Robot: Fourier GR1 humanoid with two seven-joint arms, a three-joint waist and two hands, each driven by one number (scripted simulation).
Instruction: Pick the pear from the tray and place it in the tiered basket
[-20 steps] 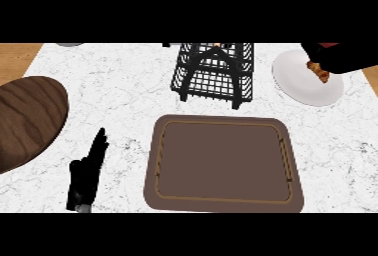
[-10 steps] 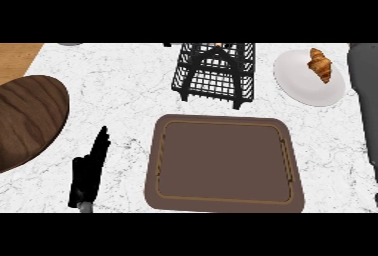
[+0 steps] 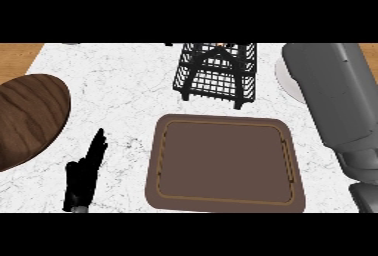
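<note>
Bare brown tray point(image 3: 225, 165) below the black wire tiered basket point(image 3: 216, 72).

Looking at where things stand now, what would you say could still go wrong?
The right forearm sweeps low over the white plate beside the tiered basket; it could knock either.

The brown tray shows no pear, and the basket's contents are hard to read, so placement is unconfirmed.

The left hand rests open.
</note>
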